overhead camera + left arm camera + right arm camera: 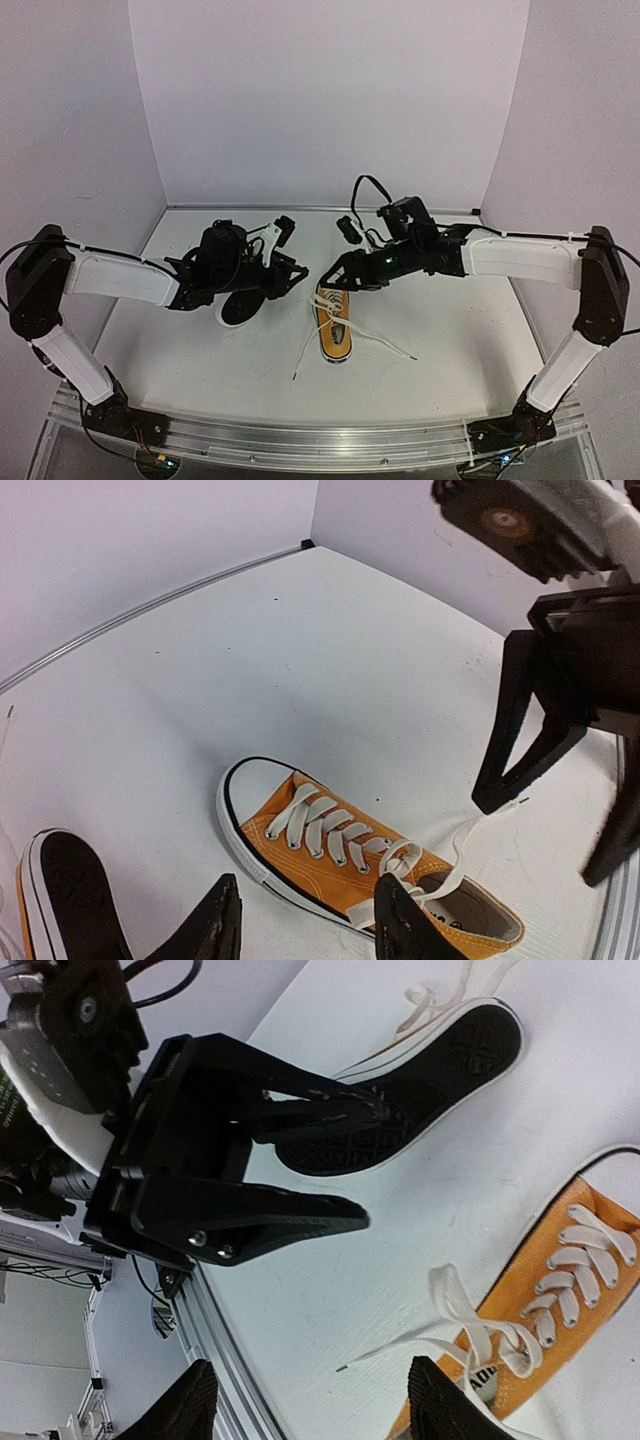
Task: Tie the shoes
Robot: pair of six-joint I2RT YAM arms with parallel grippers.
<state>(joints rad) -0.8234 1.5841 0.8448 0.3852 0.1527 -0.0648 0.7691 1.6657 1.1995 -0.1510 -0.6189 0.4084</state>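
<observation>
The orange shoe [333, 325] lies upright at the table's middle, toe towards the back, its white laces [385, 345] trailing loose to the front left and right. The second shoe [245, 303] lies on its side left of it, black sole showing. My left gripper [293, 274] hovers over this shoe, open, with nothing between its fingers [215, 925]; the orange shoe [340, 860] shows beyond them. My right gripper [328, 281] stands open just behind the orange shoe's toe. A loose lace end [400, 1352] lies on the table beneath its empty fingers [445, 1400].
The two grippers' tips are close together over the gap between the shoes. A small black part [347, 228] sits near the back wall. White walls close in the back and sides; an aluminium rail [300, 440] runs along the near edge.
</observation>
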